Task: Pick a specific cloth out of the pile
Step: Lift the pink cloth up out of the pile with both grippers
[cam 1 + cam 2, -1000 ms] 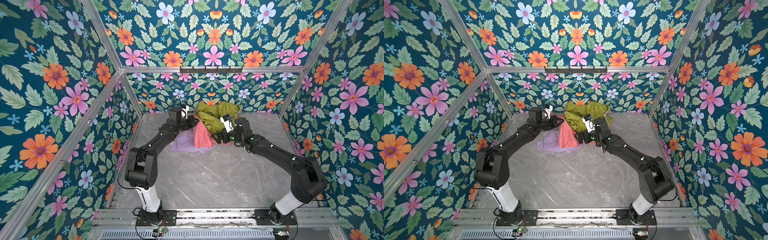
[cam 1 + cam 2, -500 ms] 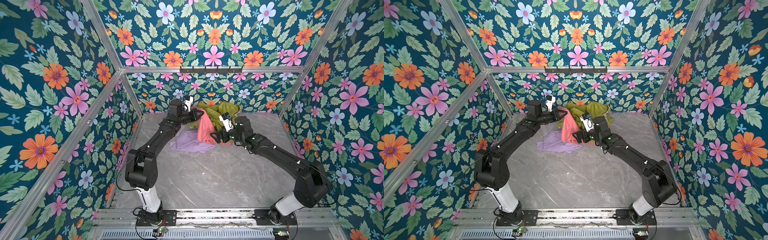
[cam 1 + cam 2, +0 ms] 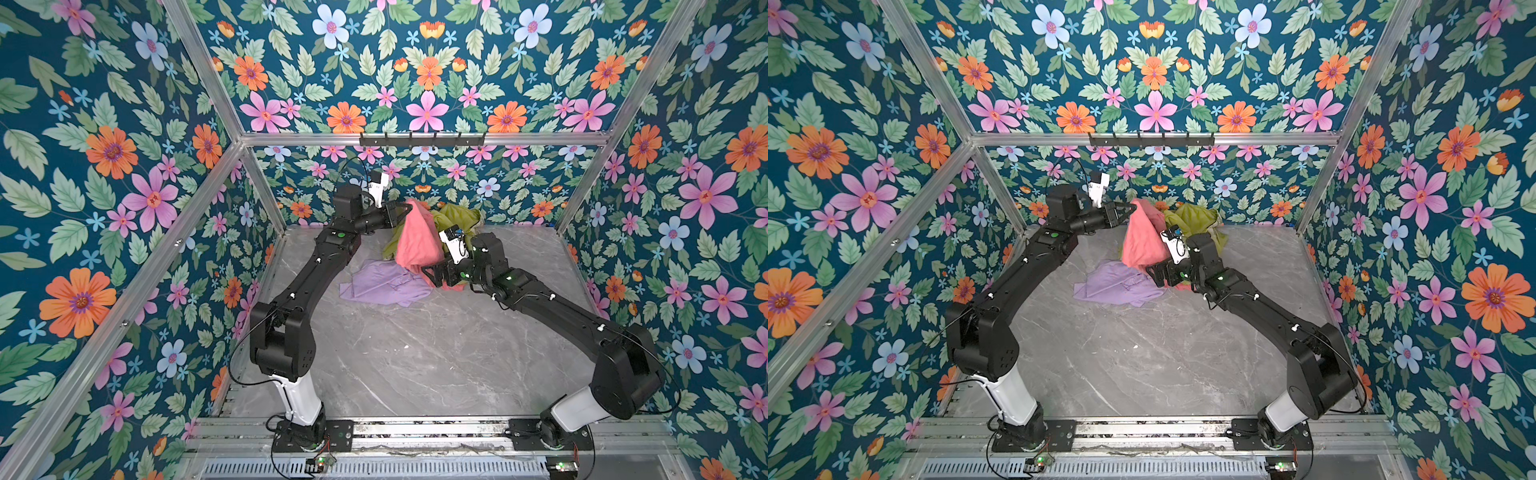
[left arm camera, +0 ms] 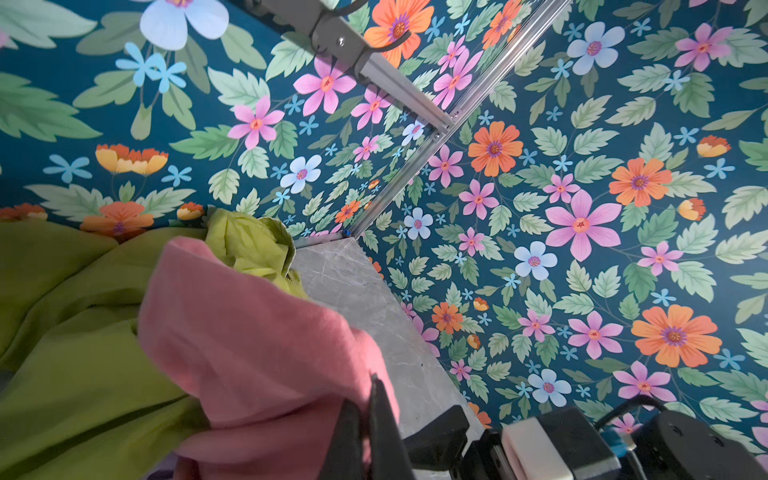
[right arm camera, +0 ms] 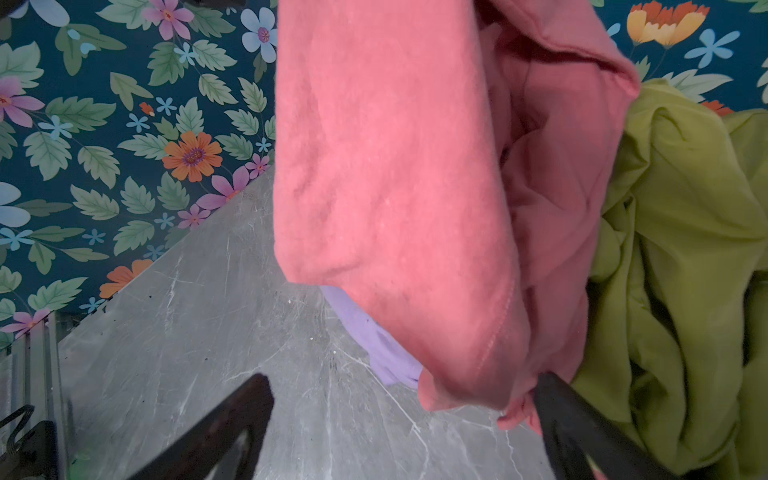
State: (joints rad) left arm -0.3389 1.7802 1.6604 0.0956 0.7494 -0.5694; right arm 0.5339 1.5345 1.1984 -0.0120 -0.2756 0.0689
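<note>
At the back of the table [image 3: 415,353], the left gripper [image 3: 404,209] is pressed together on the top edge of the salmon-pink cloth [image 3: 415,241], holding it up so that it hangs in a long fold. Lower down, the right gripper [image 5: 401,384] is spread wide, with the cloth's bottom end hanging between its jaws and against one finger [image 5: 582,428]. Just behind sits the crumpled olive-green cloth [image 3: 461,216]; the lilac cloth [image 3: 378,284] lies flat on the table, partly under the pink hem
</note>
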